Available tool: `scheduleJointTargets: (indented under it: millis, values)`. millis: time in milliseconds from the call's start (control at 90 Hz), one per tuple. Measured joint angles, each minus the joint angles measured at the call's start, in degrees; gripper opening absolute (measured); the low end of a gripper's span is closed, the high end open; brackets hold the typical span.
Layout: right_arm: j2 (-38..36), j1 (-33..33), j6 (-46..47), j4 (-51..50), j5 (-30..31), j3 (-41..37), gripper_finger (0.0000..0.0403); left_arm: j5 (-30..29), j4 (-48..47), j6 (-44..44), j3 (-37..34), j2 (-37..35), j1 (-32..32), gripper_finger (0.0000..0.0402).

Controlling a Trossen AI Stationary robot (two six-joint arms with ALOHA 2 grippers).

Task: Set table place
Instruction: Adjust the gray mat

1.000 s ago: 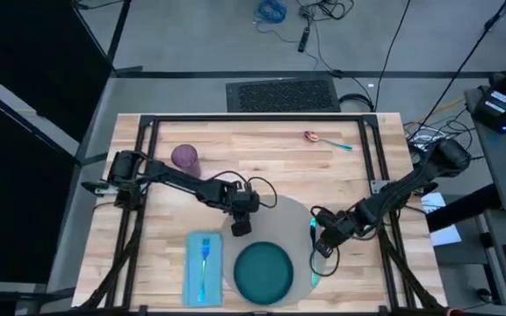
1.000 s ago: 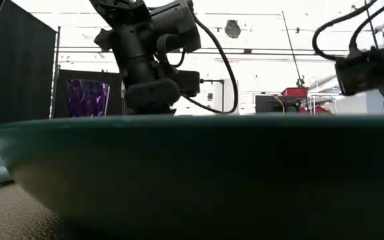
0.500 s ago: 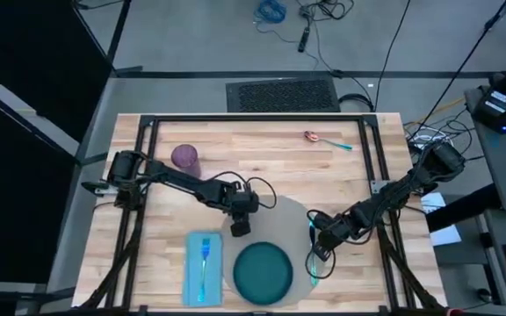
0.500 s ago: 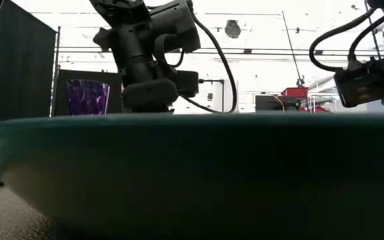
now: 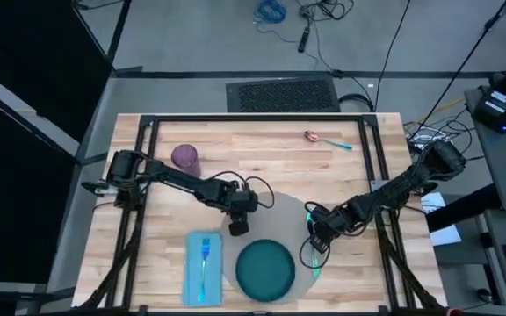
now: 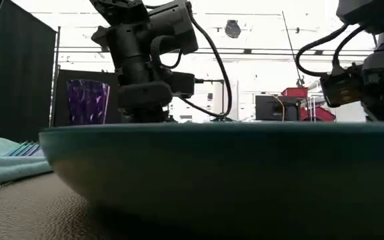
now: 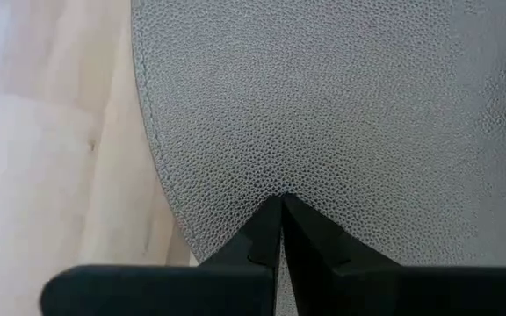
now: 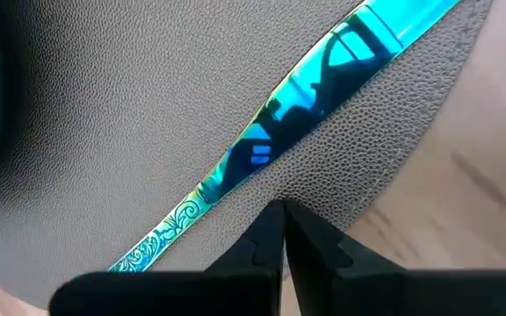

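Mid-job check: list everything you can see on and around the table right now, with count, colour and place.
table: one, light wood with black frame, fills the middle of the high view.
placemat: one, grey, round, at the near middle of the table.
plate: one, dark teal, on the placemat's near part.
knife: one, shiny iridescent teal, lying on the placemat near its right rim.
napkin: one, light blue, left of the plate.
fork: one, blue, on the napkin.
cup: one, purple, far left of the table.
spoon: one, pinkish bowl with teal handle, far right of the table.
left gripper: fingers shut on the placemat's left rim.
right gripper: fingers shut at the placemat's right rim, beside the knife.
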Motion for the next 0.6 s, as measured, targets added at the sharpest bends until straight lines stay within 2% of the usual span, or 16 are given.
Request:
scheduleJointTargets:
  millis: [600]
  values:
    - [0.07,-5.01,-5.80,-2.08,-1.09,-0.04,0.0000,-0.60,-2.19,-2.71,-0.04,0.02,-0.98,0.0000]
